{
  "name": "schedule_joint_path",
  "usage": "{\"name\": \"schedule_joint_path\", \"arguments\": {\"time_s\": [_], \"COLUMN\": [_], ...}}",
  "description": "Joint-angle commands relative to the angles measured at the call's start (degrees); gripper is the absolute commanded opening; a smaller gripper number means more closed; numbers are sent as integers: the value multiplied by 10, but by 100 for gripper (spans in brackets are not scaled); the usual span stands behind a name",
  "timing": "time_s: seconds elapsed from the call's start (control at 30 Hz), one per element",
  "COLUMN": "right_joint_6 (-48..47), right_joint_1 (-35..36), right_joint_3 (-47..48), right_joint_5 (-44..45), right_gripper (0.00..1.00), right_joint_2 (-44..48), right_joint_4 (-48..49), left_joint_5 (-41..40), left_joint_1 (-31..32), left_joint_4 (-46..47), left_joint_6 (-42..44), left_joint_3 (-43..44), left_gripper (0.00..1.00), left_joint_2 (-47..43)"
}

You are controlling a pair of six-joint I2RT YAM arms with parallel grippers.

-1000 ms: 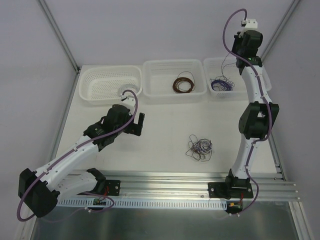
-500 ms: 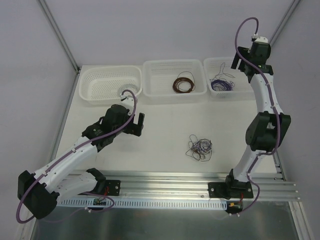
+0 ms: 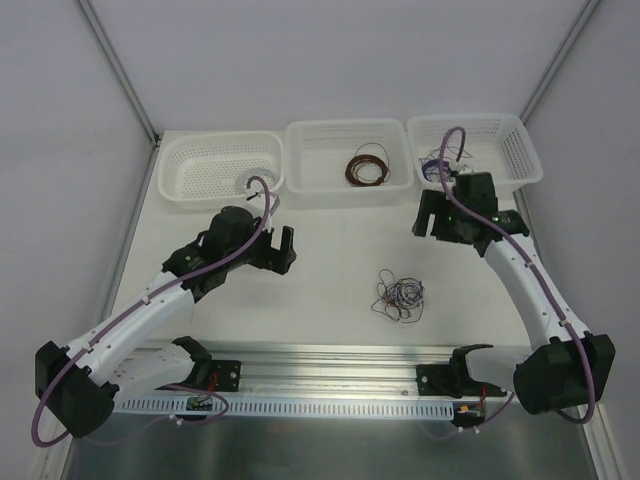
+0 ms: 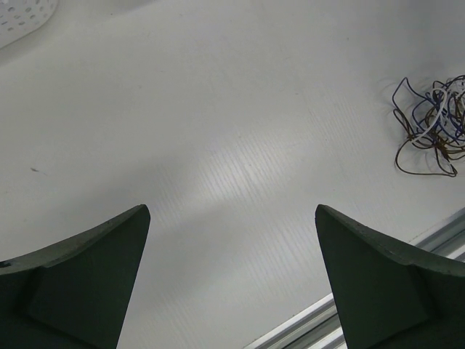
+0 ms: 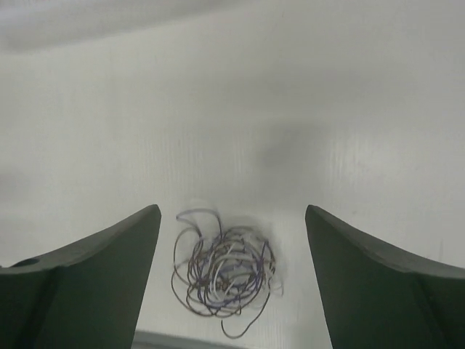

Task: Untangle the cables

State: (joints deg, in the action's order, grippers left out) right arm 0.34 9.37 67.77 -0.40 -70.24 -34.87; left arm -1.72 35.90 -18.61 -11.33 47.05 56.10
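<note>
Cables: a tangle of hair-thin purple, dark brown and pale grey cables (image 3: 400,296) in scribbly loops. It lies on the white table surface (image 3: 330,225), near the metal front rail (image 3: 340,360), between the two arms.
Left gripper: the dark two-finger left gripper (image 3: 278,250) has its jaws spread wide with nothing between them. It is over bare table.
Cables to left gripper: well apart, off to its right. In the left wrist view the tangle (image 4: 432,123) sits at the right edge, outside the fingers.
Right gripper: the dark two-finger right gripper (image 3: 432,215) has its jaws wide apart and holds nothing.
Cables to right gripper: apart, toward the rail. In the right wrist view the tangle (image 5: 225,273) lies between the two fingers, touching neither.
Baskets: three white plastic mesh baskets stand along the far edge. The middle basket (image 3: 300,165) holds a round brown coil (image 3: 367,168).
</note>
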Motion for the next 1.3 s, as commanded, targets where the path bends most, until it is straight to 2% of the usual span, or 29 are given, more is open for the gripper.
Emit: {"name": "schedule_joint_path", "arguments": {"time_s": [0.0,0.17,0.33,0.5,0.7,0.87,1.0,1.07,1.17,1.2,1.27], "right_joint_6": [41,67,84,116,107,89,119,135,160,164,181], "right_joint_1": [41,96,139,208,296,353,355,355,355,355,354], "right_joint_3": [-88,-193,-272,-280,-225,-183,-192,-200,-217,-222,-237], "right_joint_5": [-21,-5,-21,-25,-27,-15,19,43,73,85,95], "right_gripper": [84,78,70,61,53,52,53,55,57,59,59], "right_joint_2": [41,90,83,31,-45,-82,-55,-32,-10,4,17], "right_joint_4": [-49,-31,37,87,110,104,115,118,124,127,132], "left_joint_5": [30,33,29,36,56,96,151,153,138,117,96], "left_joint_1": [-3,-4,-4,-5,-5,-4,7,19,48,59,94], "left_joint_4": [2,6,5,5,8,12,12,13,13,14,14], "left_joint_6": [8,-2,3,2,3,15,18,6,-44,-90,-130], "left_joint_3": [32,23,12,0,2,2,3,4,9,10,16], "left_gripper": [99,99,99,99,99,99,99,99,99,99,98], "left_joint_2": [16,40,33,35,51,59,73,81,101,112,131]}}
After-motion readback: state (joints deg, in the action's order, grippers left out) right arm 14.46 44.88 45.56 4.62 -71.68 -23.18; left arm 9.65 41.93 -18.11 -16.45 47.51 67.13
